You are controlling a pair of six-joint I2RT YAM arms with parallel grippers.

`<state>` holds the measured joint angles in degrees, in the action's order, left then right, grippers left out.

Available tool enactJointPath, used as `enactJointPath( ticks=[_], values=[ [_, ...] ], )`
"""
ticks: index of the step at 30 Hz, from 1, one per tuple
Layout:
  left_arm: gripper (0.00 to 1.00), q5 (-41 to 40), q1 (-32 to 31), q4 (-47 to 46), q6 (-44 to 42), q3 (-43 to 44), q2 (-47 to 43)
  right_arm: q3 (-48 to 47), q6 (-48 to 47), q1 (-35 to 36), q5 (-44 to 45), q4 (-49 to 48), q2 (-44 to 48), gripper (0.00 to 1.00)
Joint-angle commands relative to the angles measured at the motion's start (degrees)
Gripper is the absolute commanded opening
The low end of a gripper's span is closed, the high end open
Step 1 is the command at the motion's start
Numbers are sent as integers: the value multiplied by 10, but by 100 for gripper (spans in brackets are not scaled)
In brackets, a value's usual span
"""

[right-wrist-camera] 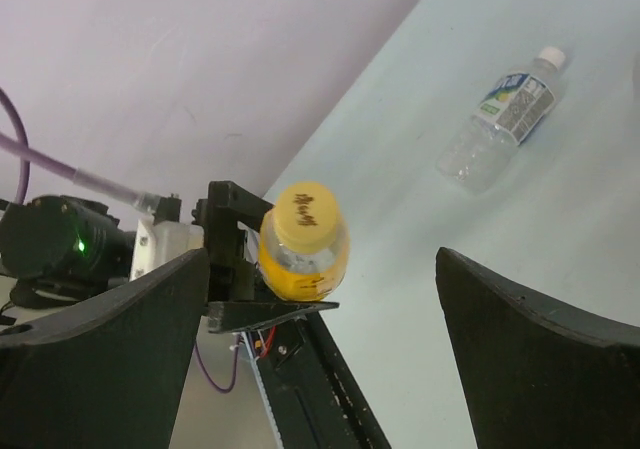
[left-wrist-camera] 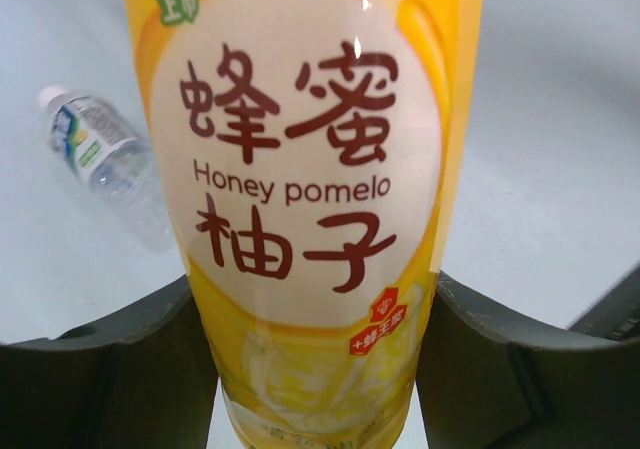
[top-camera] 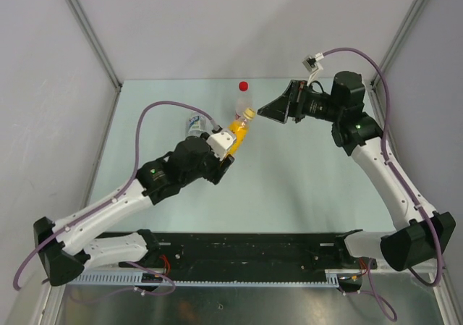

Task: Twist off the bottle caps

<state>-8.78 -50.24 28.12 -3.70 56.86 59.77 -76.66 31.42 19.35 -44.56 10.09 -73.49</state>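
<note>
My left gripper [top-camera: 233, 141] is shut on the bottle of yellow-orange liquid [top-camera: 237, 128] and holds it tilted above the table; its "Honey pomelo" label [left-wrist-camera: 300, 169] fills the left wrist view between the fingers [left-wrist-camera: 120, 369]. The yellow cap [top-camera: 248, 112] is on this bottle and faces my right gripper [top-camera: 262, 112], which is open just short of it. In the right wrist view the cap [right-wrist-camera: 305, 214] sits between the spread fingers [right-wrist-camera: 540, 349], still farther off. A red-capped bottle [top-camera: 244, 86] stands behind. A clear blue-white label bottle [top-camera: 194, 124] with a white cap [right-wrist-camera: 552, 57] lies on its side.
The pale green table [top-camera: 304, 173] is bounded by grey walls at the back and both sides. The lying bottle also shows in the left wrist view [left-wrist-camera: 105, 154] to the left of the held one. A black rail [top-camera: 246, 249] runs along the near edge.
</note>
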Motion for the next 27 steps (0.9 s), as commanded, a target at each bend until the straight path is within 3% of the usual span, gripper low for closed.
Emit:
enactJointPath(
  ticks=[1,12,21,27],
  values=[
    [6,-181,-32,22,-17,28,34,-4,0,-1,20,20,-10,99],
    [5,-342,-85,32,-34,38,82,-4,28,5,17,21,-67,98],
    [4,-357,-100,32,-45,22,89,-4,67,25,1,-9,-111,93],
    [4,-363,-101,33,-52,20,97,-4,79,27,-11,-20,-124,80]
  ],
)
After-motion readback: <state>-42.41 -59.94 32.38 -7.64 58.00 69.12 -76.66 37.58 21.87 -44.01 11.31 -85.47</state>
